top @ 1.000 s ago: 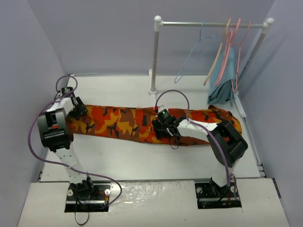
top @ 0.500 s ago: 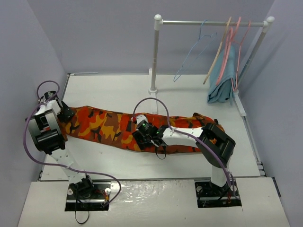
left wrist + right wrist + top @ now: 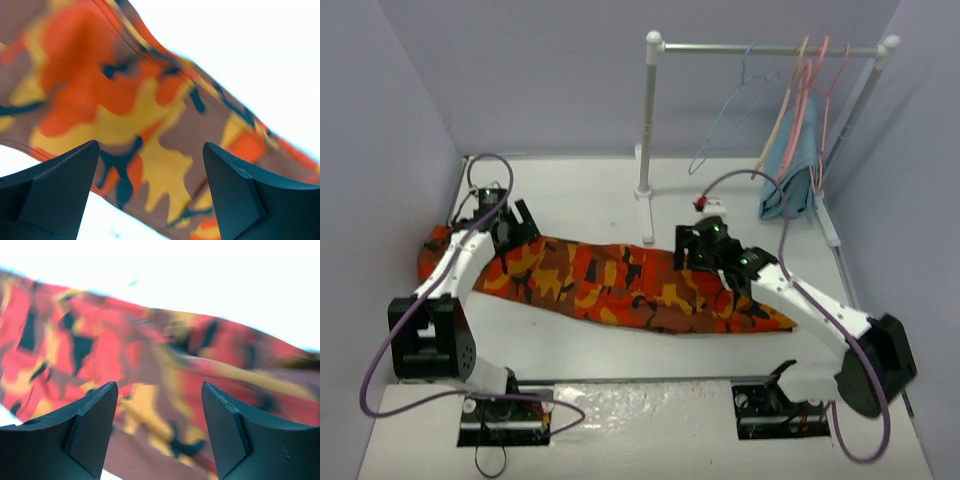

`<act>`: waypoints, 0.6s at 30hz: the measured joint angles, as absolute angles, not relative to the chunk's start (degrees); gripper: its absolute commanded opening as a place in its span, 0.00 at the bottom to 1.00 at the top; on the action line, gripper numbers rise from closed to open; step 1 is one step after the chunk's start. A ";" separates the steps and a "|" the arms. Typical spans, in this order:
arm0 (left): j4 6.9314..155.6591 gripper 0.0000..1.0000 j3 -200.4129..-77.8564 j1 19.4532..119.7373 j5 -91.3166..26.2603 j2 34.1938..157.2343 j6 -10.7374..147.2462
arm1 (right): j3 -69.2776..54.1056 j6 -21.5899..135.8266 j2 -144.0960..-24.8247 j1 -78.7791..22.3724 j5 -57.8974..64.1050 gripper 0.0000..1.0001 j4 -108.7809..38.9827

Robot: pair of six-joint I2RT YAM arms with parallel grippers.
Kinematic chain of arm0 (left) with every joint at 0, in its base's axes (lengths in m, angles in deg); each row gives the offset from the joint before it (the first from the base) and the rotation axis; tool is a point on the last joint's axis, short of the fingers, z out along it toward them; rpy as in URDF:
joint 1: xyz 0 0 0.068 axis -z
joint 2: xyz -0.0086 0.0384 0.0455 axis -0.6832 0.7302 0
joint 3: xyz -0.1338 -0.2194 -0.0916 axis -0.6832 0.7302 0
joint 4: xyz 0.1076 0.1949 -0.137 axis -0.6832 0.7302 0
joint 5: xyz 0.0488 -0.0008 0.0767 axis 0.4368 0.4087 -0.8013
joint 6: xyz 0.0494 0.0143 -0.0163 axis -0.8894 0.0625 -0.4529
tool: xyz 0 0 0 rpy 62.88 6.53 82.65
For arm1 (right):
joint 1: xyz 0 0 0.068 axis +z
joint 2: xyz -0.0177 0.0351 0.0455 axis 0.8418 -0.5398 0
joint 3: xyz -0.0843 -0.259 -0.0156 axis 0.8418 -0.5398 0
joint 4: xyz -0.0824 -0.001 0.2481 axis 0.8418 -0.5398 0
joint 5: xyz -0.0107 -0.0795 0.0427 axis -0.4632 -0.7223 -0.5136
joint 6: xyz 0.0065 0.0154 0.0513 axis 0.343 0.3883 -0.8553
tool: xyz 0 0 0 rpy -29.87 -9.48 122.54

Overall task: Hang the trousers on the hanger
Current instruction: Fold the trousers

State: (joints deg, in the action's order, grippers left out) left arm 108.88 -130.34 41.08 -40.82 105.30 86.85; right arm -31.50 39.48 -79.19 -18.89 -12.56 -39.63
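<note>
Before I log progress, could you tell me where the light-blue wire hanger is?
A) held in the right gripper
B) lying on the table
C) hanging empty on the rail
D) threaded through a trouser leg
C: the light-blue wire hanger hangs by its hook from the rail with nothing on it, while the trousers lie on the table.

Table [image 3: 570,185]: arm bases along its near edge.
Trousers [image 3: 620,285]: on table, lengthwise left to right across the middle.
Rack [image 3: 648,120]: far right of table, its post just behind trousers.
Hanger [image 3: 725,125]: on rack rail, leftmost.
Other hangers [image 3: 800,90]: on rail, right of hanger.
Cloth [image 3: 790,170]: hanging among other hangers, far right.
Left gripper [image 3: 512,228]: over trousers' far edge, near left end.
Right gripper [image 3: 698,247]: over trousers' far edge, right of middle.
</note>
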 measured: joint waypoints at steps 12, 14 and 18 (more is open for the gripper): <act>109.34 0.82 -126.42 44.83 -41.95 112.25 84.75 | -48.67 30.35 -72.21 -48.88 -5.78 0.65 -43.39; 109.37 0.82 -126.88 44.06 -42.32 114.57 84.21 | -49.68 29.69 -74.62 -55.22 -3.62 0.65 -41.68; 109.22 0.82 -128.45 41.19 -42.62 118.04 83.76 | -49.82 28.98 -79.52 -64.02 0.72 0.64 -36.61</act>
